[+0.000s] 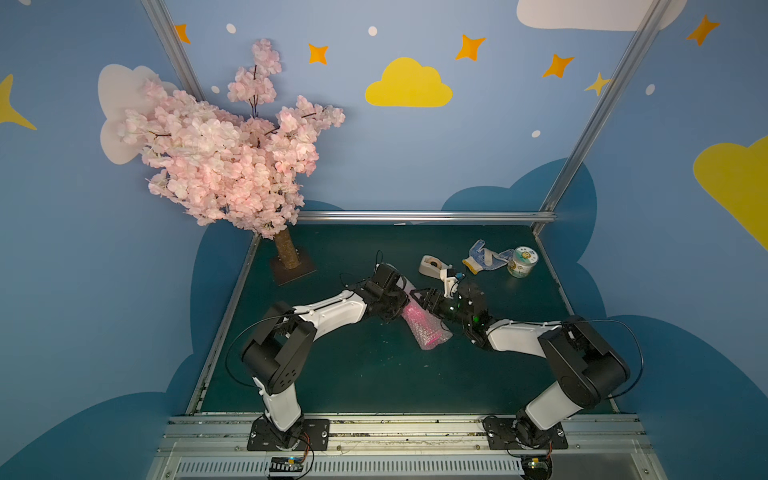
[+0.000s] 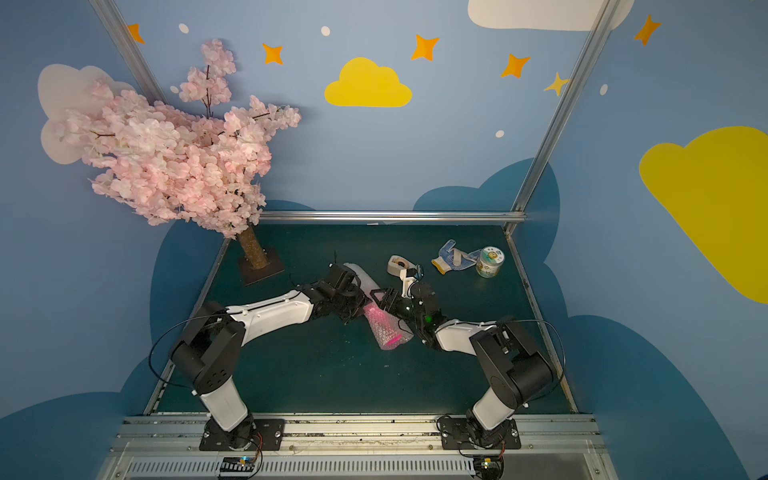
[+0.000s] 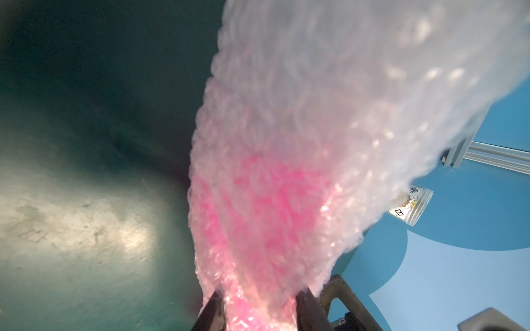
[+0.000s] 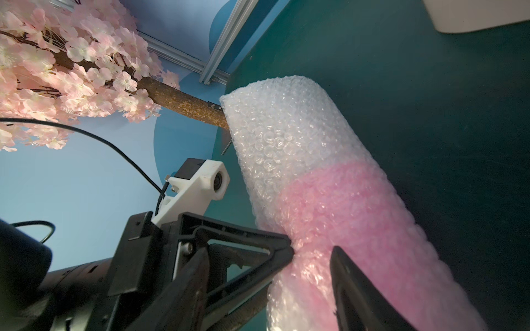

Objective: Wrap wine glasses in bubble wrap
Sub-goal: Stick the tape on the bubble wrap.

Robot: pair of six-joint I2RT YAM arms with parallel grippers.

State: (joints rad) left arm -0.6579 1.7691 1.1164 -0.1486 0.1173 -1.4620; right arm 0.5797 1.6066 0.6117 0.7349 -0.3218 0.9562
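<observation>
Left pincer (image 3: 259, 301) pinches the bubble wrap (image 4: 286, 129) rolled around the hot-pink goblet (image 4: 344, 206). Right pincer (image 4: 269, 258) straddles the roll, jaws spread.

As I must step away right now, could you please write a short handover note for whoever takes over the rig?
Left gripper: shut on the wrapped goblet, mid-length.
Right gripper: jaws astride the same bundle; whether it grips is unclear.
Bubble wrap: rolled fully round the goblet as a tube.
Done: goblet rolled in.
Left: the empty end of the wrap overhangs, open; probably tuck or tape it. Tape dispenser sits just behind.
</observation>
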